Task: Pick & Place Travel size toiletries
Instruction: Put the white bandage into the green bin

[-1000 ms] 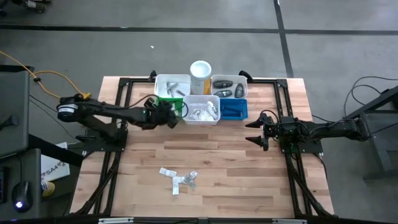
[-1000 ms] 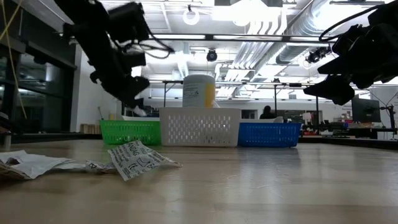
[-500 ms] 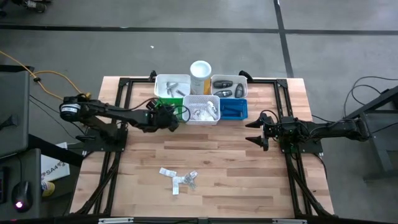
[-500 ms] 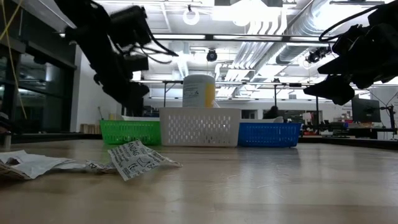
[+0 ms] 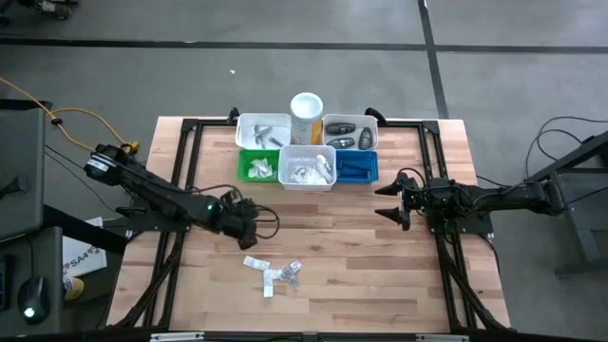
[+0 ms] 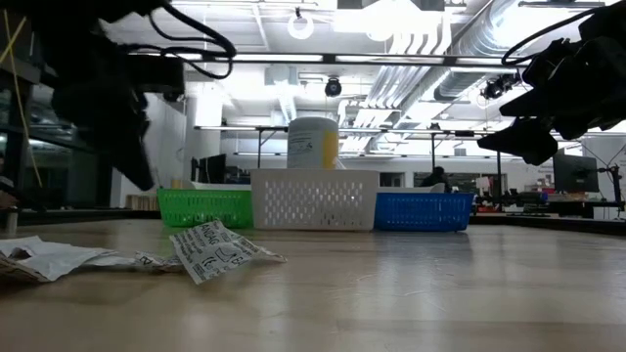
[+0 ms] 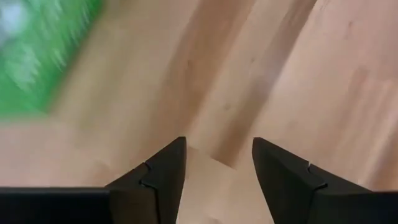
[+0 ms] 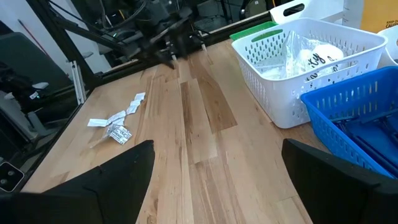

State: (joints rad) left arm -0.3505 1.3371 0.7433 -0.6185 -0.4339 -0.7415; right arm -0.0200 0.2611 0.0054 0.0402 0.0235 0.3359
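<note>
Several travel size toiletries, crinkly white packets (image 5: 274, 273), lie in a small heap on the wooden table near its near edge; they also show in the right wrist view (image 8: 115, 122) and low view (image 6: 210, 250). More packets lie in the green bin (image 5: 249, 157) and in the near white bin (image 5: 308, 168). My left gripper (image 5: 263, 225) hangs open over bare wood (image 7: 217, 152), between the bins and the heap, with nothing between its fingers. My right gripper (image 5: 384, 202) waits open at the table's right, pointing toward the left (image 8: 217, 168).
A blue bin (image 5: 356, 165) holding dark sticks stands right of the white bin. Behind them stand two more white bins (image 5: 262, 130) (image 5: 350, 130) and a tall white-and-yellow cylinder (image 5: 306, 114). Bare wood stretches across the table's middle and right.
My left gripper has swung away from above the green bin toward the table's near edge, turning as it went, and now hangs over bare wood closer to the loose heap. A white packet shows in the green bin where the gripper was.
</note>
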